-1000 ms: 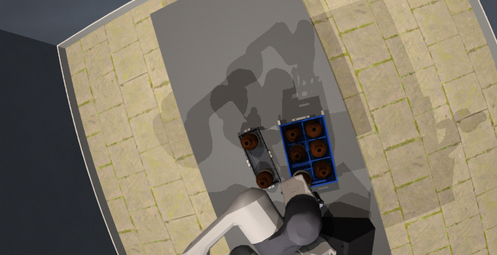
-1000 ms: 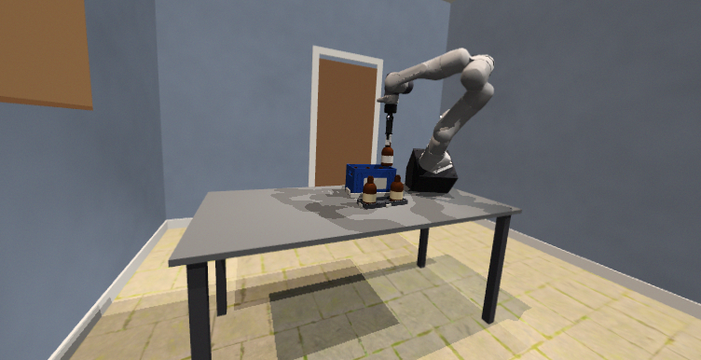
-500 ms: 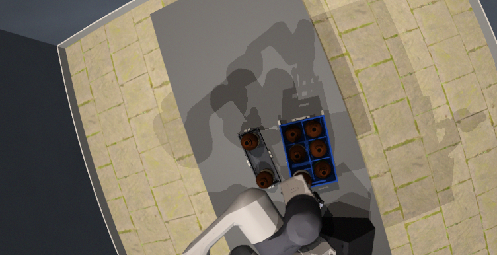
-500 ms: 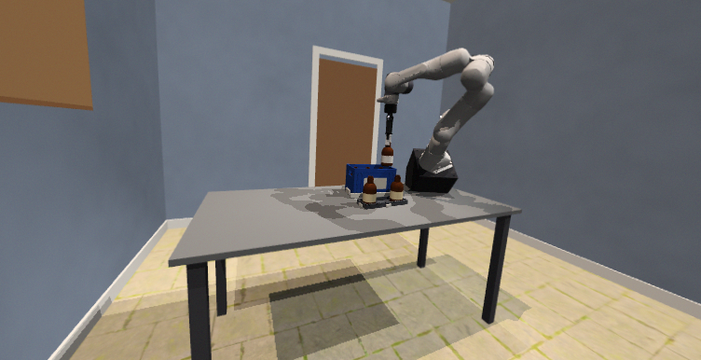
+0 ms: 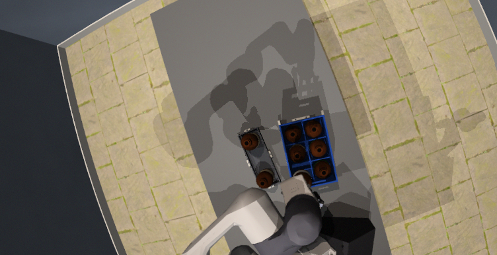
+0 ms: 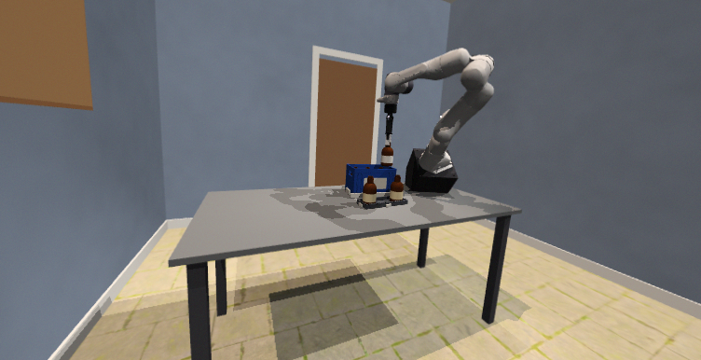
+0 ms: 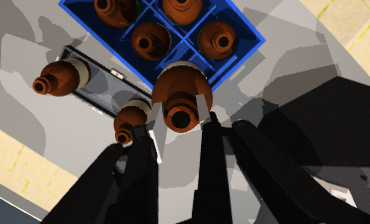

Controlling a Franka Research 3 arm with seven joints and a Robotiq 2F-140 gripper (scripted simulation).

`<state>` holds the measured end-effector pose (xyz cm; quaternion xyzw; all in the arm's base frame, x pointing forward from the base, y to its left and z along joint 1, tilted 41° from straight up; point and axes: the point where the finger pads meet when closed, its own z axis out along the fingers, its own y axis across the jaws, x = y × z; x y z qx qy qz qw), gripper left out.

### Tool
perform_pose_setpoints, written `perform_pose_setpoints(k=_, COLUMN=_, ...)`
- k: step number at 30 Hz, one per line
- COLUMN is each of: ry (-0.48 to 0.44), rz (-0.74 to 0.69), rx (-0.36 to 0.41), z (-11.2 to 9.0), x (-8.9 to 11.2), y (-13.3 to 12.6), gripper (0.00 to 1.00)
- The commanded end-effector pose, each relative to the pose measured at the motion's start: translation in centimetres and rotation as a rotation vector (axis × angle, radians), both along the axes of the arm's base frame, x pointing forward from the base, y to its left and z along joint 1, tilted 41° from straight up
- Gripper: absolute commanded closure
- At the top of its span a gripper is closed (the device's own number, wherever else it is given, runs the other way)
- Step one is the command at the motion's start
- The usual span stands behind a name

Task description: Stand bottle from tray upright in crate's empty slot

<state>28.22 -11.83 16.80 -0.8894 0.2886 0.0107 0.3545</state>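
My gripper [image 7: 181, 111] is shut on the neck of a brown bottle [image 7: 181, 95] and holds it upright above the blue crate [image 5: 307, 148], over the crate's corner nearest the robot base. In the side view the held bottle [image 6: 387, 155] hangs just above the crate [image 6: 370, 174]. In the top view only its rim [image 5: 302, 175] shows past the wrist, which hides the slot below. The crate holds several brown bottles. The dark tray [image 5: 259, 157] beside it carries two upright bottles [image 5: 249, 141] [image 5: 264, 179].
The black robot base [image 6: 431, 175] stands right behind the crate at the table's end. The tray [image 6: 381, 201] sits close to the crate's side, toward the table middle. The table edge runs near the crate's other side.
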Motion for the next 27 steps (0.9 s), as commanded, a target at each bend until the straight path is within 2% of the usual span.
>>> perform_pose_setpoints(k=1, ry=-0.004, rz=-0.001, rx=-0.007, z=0.0, x=0.1, y=-0.3, gripper=1.0)
perform_pose_setpoints(k=27, ry=-0.004, rz=-0.001, rx=-0.007, z=-1.8, x=0.5, y=1.0, gripper=1.0)
